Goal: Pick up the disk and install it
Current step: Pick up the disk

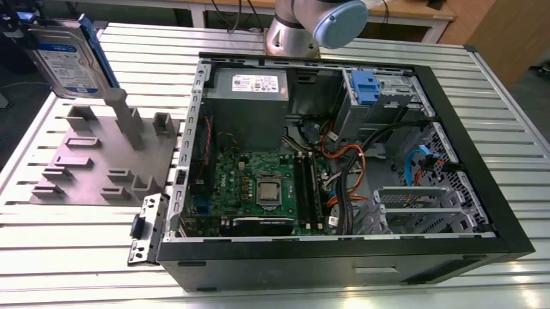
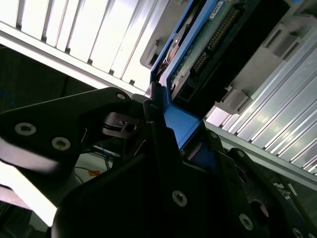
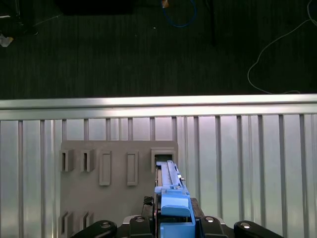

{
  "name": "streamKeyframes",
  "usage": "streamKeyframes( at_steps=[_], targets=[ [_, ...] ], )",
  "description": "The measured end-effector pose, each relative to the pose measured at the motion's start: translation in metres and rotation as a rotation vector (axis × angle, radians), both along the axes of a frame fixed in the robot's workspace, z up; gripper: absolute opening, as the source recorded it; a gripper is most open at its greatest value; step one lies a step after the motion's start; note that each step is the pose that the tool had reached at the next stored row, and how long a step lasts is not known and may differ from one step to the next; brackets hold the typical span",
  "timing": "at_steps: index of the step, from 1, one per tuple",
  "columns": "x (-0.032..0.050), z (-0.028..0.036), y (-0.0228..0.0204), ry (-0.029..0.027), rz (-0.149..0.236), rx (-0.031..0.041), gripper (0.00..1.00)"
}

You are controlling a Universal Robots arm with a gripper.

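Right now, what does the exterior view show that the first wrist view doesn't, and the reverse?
Exterior view: the open computer case with its motherboard and power supply. First wrist view: the dark floor past the table edge, with loose cables. Both: the disk, upright above the grey fixture plate on the table.

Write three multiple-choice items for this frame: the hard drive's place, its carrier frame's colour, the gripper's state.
1. The hard drive is: A on the floor; B raised over the grey fixture plate; C in a drawer.
2. Its carrier frame is: A blue; B red; C yellow.
3. The gripper is: A open, away from it; B shut on nothing; C shut on its frame.
Key: 1 B, the exterior view shows it above the plate; 2 A, blue in both wrist views; 3 C, it clamps the frame from both sides.
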State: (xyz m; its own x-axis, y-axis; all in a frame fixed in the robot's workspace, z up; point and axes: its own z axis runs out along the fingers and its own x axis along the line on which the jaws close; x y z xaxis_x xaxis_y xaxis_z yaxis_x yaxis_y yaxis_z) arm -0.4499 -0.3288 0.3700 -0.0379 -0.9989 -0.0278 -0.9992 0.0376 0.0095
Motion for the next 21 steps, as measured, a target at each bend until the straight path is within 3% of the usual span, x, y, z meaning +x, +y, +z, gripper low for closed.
streamKeyframes(
  at_steps=[21],
  targets=[
    [0.0000, 0.0057, 0.0000, 0.0000, 0.000, 0.0000, 0.36]
  ],
)
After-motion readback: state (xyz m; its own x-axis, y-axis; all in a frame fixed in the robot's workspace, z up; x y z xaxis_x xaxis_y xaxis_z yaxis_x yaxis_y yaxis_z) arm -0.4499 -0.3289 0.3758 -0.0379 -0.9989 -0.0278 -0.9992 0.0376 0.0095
